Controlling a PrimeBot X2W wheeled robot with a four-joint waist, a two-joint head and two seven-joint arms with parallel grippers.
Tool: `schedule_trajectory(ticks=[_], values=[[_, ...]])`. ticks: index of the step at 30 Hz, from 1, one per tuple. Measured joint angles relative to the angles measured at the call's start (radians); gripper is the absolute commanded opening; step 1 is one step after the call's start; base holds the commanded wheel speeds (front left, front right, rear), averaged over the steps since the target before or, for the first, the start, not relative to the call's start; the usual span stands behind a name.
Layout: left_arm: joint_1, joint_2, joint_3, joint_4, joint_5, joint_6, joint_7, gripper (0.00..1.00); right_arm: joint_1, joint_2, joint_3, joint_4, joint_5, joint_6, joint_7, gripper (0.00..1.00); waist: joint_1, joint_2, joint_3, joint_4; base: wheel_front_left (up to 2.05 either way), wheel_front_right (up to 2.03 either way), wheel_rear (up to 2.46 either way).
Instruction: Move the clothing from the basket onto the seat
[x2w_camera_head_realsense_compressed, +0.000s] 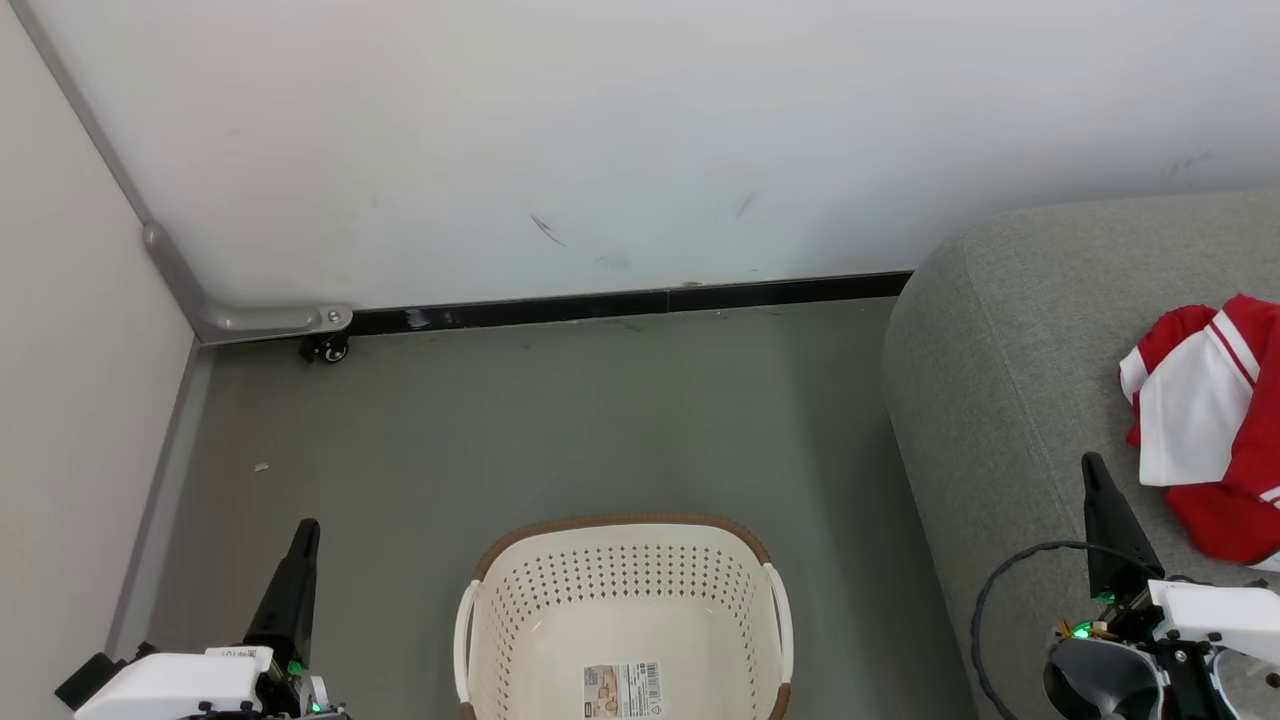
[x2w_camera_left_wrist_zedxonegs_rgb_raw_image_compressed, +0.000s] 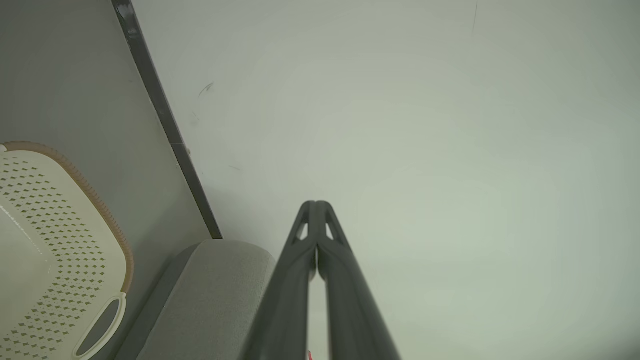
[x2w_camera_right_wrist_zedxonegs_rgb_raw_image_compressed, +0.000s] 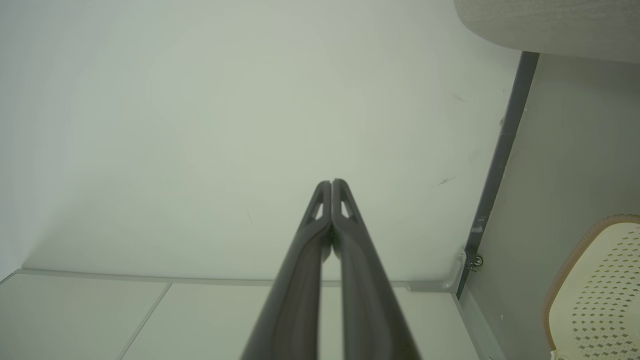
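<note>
A: basket (x2w_camera_head_realsense_compressed: 620, 575) status?
B: Reads empty. Its bare bottom and the label sticker (x2w_camera_head_realsense_compressed: 622, 690) are showing, and there is no red anywhere inside. The head view cuts off its near edge, so I can't vouch for that strip.
A: and the clothing (x2w_camera_head_realsense_compressed: 1215, 430)?
B: On the seat (x2w_camera_head_realsense_compressed: 1000, 380), to the right of the basket. It's a red-and-white heap on the top surface, well in from the rounded edge, and part of it runs off the right of the frame. Lying that far inboard it shouldn't slide off, I'd guess.
A: grippers?
B: The left gripper (x2w_camera_head_realsense_compressed: 306, 528) hangs over the floor (x2w_camera_head_realsense_compressed: 560, 420) just left of the basket, fingers pressed together with nothing between them. The right gripper (x2w_camera_head_realsense_compressed: 1094, 464) is over the seat, near the heap but apart from it, and also closed on nothing. Both wrist views look along the closed fingers at the blank wall (x2w_camera_head_realsense_compressed: 640, 130) — tips meet, no cloth caught.
A: why parked like that?
B: Looks like a neutral pose, one arm on each side of the basket. That keeps both clear of the basket's mouth and of the heap, so nothing snags. That's my judgement, nothing more.
A: so, done?
B: I'd call it finished, or at the final check. One risk is an item hidden in the strip of basket below the frame — the other is the right arm brushing the heap if it swings that way
</note>
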Motion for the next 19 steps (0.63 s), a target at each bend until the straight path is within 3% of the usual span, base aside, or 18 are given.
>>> schedule_trajectory(ticks=[19], values=[[0.0, 0.0, 0.0, 0.0, 0.0, -0.002, 0.0, 0.0, 0.0, 0.0, -0.001, 0.0, 0.0, 0.0, 0.0, 0.0, 0.0, 0.0, 0.0, 0.0, 0.0, 0.0, 0.0]])
